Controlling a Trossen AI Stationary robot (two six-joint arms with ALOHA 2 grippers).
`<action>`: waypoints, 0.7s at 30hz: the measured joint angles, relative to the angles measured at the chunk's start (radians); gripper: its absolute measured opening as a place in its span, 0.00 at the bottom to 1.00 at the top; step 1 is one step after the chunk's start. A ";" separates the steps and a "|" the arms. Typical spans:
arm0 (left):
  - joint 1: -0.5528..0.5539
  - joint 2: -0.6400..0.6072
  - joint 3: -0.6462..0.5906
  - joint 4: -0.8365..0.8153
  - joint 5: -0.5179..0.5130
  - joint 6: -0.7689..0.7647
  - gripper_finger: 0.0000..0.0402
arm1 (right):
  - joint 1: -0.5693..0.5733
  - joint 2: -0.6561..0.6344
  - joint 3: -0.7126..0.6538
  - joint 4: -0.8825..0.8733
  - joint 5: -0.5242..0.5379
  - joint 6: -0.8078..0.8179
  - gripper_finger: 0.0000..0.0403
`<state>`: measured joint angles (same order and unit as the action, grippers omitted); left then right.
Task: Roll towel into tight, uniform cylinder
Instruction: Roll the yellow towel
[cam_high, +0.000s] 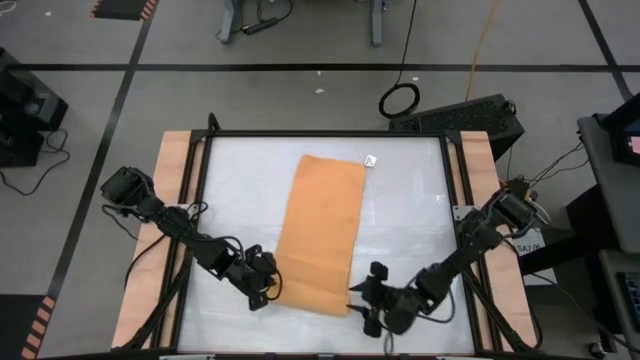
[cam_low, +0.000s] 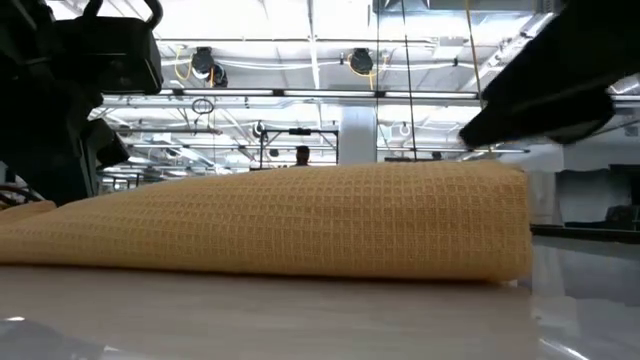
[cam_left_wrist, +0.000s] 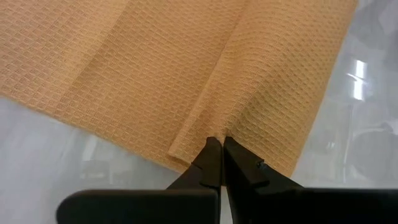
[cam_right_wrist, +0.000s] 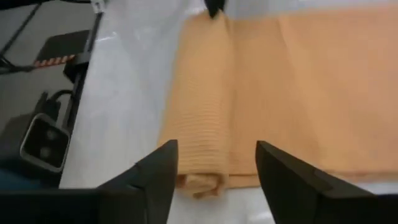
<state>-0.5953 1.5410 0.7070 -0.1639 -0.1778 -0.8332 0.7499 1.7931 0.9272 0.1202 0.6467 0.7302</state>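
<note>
Both claws work at the near end of the towel (cam_high: 320, 235): seen from above, the left gripper (cam_high: 268, 287) sits at the near left corner of the cloth, pressed together on its rolled edge, and the right gripper (cam_high: 366, 298) sits just off the near right corner with its fingers spread and nothing between them. From there the towel's long axis runs away from the two claws toward the far side of the table (cam_high: 410, 190), leaning a little to the right, and a small white tag (cam_high: 370, 160) shows at its far right corner; no writing on it can be read. At table height, the towel (cam_low: 300, 222) lies as a low, thick fold across the white surface, its waffle weave plain, with dark arm parts overhead at both sides. Through the left wrist camera, the left gripper (cam_left_wrist: 219, 149) has its tips pinched tight on the towel's (cam_left_wrist: 186, 68) folded edge, which runs straight ahead of the tips. Through the right wrist camera, the right gripper (cam_right_wrist: 216, 163) stands open just short of the towel (cam_right_wrist: 280, 93), whose first small roll runs lengthwise ahead of it and reaches to the left claw at the far corner.
</note>
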 joint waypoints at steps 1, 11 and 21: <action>0.000 0.000 0.000 0.000 -0.001 0.000 0.03 | 0.015 0.013 0.000 0.030 0.029 -0.033 0.52; 0.010 0.000 0.000 0.001 -0.014 -0.020 0.03 | 0.071 0.237 0.042 0.364 0.165 -0.355 0.60; 0.011 0.000 0.000 0.000 -0.013 -0.027 0.03 | 0.062 0.308 0.095 0.324 0.238 -0.364 0.60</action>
<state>-0.5838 1.5406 0.7067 -0.1635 -0.1909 -0.8599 0.8118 2.1012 1.0225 0.4444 0.8849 0.3666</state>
